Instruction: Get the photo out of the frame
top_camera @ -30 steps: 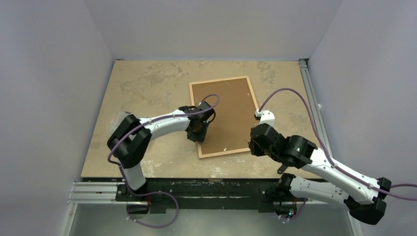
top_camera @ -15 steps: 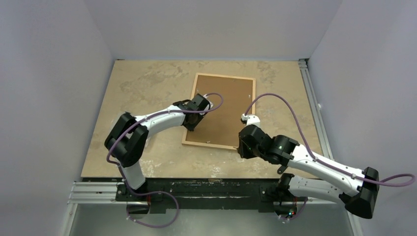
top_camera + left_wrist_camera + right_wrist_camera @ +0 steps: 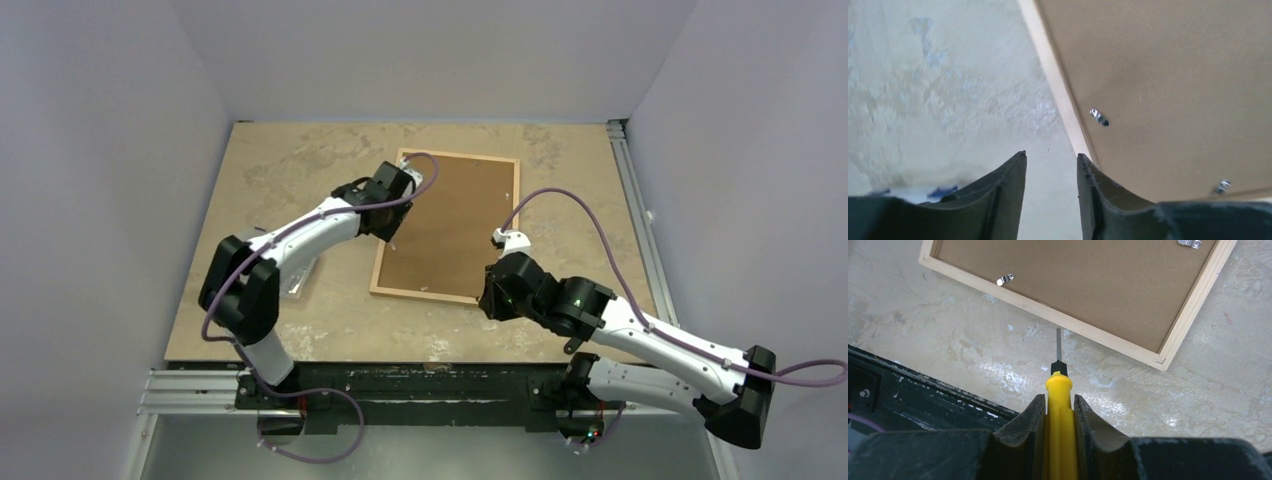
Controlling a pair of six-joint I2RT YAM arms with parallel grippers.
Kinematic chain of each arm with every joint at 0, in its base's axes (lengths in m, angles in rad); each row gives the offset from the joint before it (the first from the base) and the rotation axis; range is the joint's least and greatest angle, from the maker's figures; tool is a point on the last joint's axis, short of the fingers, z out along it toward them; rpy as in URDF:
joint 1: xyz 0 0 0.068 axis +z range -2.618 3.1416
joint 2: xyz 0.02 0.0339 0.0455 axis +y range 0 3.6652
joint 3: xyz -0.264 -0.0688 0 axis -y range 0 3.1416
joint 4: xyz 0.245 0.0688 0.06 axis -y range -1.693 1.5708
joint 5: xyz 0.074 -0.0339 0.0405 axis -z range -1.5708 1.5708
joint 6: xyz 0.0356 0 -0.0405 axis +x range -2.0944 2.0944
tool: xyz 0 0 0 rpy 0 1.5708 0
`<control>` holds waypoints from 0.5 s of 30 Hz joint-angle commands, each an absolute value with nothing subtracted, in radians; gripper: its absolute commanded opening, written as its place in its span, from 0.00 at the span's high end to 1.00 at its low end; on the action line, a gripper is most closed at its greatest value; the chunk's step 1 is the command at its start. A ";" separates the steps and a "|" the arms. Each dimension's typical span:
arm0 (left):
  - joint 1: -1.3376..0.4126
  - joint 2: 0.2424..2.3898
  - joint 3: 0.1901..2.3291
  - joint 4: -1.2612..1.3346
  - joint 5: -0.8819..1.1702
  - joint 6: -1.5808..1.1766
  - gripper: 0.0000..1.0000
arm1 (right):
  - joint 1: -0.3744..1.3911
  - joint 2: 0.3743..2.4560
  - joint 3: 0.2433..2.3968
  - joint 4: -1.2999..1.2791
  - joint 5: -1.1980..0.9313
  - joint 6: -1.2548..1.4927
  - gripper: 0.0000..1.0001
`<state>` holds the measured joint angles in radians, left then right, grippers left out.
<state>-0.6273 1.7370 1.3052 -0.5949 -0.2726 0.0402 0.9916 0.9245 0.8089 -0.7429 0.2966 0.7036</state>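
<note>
One thin frame [image 3: 460,155] of pale tan wood is laid back-up on the mottled beige desk [image 3: 300,170], between the middle and the far edge, its long sides tilted a little off the desk's. Its narrow border is filled by a plain brown backing board [image 3: 450,225], on which small silver turn clips [image 3: 1005,279] are set close to the border. The photo is covered by that board, so none of its surface can be made out. The left gripper [image 3: 1050,156] is held low over the frame's left long side, its fingers parted with nothing between them. The pale border is seen running up from the gap, with one finger over the bare desk and the other over the board's edge. The right gripper [image 3: 1059,397] is clamped on the yellow handle of a screwdriver [image 3: 1058,382], whose thin metal shaft is pointed at the outer side of the frame's near short border. Whether the tip touches the wood cannot be told.
</note>
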 commanded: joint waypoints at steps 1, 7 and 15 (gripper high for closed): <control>-0.609 1.520 1.317 -0.737 -0.294 -0.312 0.54 | 0.988 0.890 0.813 -0.719 0.315 0.704 1.00; -0.595 1.322 1.210 -0.790 -0.135 -0.735 0.25 | 0.988 0.880 0.819 -0.718 0.323 0.706 1.00; -0.583 1.279 0.972 -0.646 0.195 -1.346 0.14 | 0.988 0.861 0.836 -0.735 0.337 0.709 1.00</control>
<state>-0.5732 1.2350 1.0447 -0.6960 0.0032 -0.9497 0.9916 0.8902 0.8089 -0.7441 0.3016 0.7036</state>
